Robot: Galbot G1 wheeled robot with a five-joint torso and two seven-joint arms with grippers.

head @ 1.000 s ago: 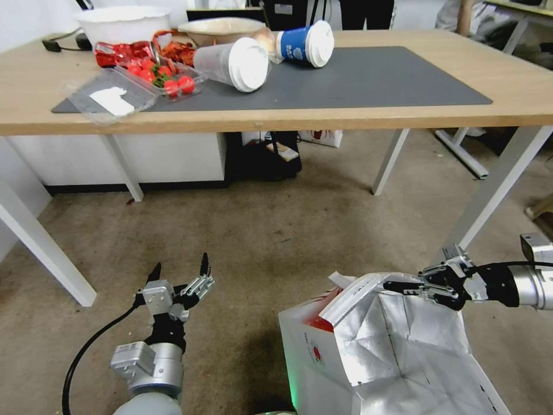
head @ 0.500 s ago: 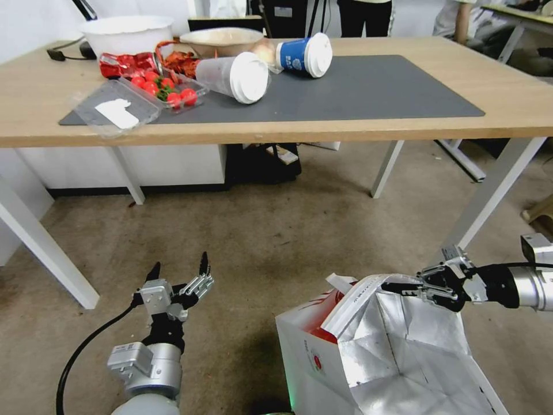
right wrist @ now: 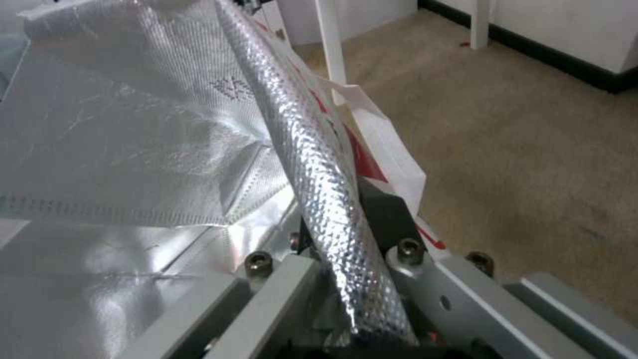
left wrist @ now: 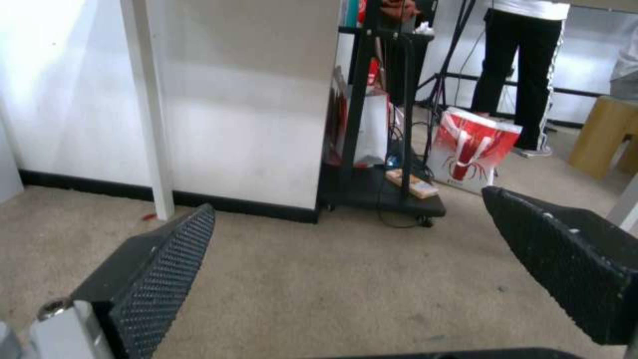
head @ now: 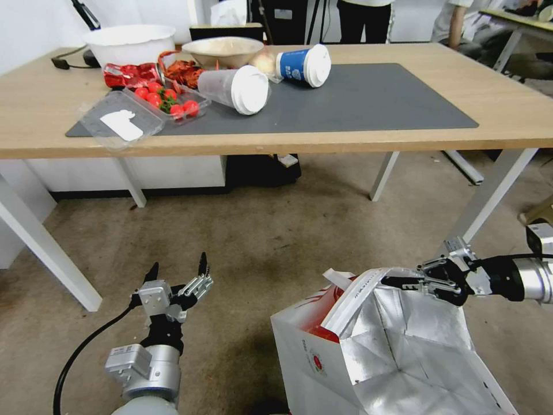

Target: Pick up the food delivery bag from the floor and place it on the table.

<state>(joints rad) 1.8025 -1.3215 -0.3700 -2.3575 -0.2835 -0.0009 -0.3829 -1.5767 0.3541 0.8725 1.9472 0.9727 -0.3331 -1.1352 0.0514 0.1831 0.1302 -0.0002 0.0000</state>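
Nearest the robot, the large boxy white food delivery bag with red edges and silver foil lining (head: 368,351) stands open-mouthed low at the robot's right, its top rim running toward the right gripper (head: 406,282). That gripper reaches in level from the right, its forearm horizontal, fingers clenched on the folded foil rim; the right wrist view shows the rolled foil edge (right wrist: 319,199) pinched between the jaws. The left gripper (head: 178,270) hangs to the bag's left, well apart, pointing forward, fingers spread and empty. Beyond lies the dull grey-brown floor (head: 276,230). Farthest and higher stands the wide light-wood table with white metal legs (head: 507,104), its dark grey rectangular mat (head: 368,98) bare on the right-hand side, straight ahead of the held rim.
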